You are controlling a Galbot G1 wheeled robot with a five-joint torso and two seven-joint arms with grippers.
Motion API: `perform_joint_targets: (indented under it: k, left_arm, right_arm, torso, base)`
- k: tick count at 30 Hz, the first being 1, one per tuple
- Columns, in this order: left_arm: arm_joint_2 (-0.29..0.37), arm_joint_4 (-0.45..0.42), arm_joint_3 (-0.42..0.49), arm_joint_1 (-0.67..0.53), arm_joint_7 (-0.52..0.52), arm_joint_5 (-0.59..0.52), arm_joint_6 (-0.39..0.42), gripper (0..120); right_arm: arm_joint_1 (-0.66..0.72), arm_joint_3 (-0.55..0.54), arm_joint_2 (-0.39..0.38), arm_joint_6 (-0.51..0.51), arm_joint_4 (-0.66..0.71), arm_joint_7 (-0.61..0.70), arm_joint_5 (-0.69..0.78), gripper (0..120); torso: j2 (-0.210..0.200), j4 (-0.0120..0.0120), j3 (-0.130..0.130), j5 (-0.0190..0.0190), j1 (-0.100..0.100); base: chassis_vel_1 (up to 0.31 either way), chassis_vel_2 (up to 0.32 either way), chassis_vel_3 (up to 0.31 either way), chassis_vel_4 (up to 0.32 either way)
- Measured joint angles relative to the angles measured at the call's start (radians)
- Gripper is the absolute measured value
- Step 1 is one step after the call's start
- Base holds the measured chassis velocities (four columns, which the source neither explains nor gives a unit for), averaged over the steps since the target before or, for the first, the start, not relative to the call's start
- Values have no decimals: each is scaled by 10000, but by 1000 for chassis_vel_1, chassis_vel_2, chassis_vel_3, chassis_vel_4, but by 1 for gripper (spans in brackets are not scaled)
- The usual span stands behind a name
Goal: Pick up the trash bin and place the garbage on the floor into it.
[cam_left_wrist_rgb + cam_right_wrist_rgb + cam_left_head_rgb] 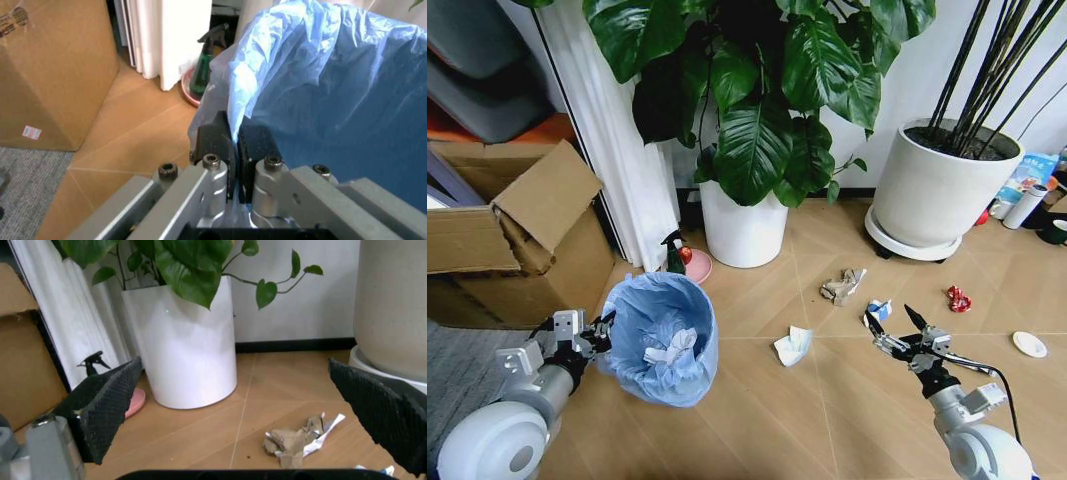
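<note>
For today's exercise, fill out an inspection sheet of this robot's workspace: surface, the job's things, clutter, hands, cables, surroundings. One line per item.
Surface: floor, tan chevron planks; grey mat at the robot's left.
Job's things: trash bin with blue bag, white paper inside; on the floor lie a crumpled brown-and-white scrap, white paper, a blue-white wrapper, a red wrapper and a white disc.
Clutter: green spray bottle on a pink dish beside the bin.
Hands: left hand shut on the bag's rim; right hand open above the floor near the blue-white wrapper.
Cables: black cable along the right arm.
Surroundings: cardboard box, two white plant pots.
</note>
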Motion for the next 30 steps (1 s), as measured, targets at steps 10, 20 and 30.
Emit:
perform_joint_targets:
  k: [10,20,30]
  left_arm:
    - [-28,-32,30,35,0,46,0,0]
    - [-37,-37,58,24,0,54,0,0]
    - [-40,-4,111,-23,2,59,0,0]
  right_arm:
    - [-84,55,-1,0,55,-38,30,100]
    - [-89,63,5,1,79,-52,95,100]
    - [-17,22,-23,1,0,-52,139,100]
  torso:
    - [0,0,0,0,0]
    - [0,0,0,1,0]
    - [0,0,0,0,0]
  base:
    - [-63,11,65,-10]
    - [-84,0,83,-3]
    - [-78,10,82,-18]
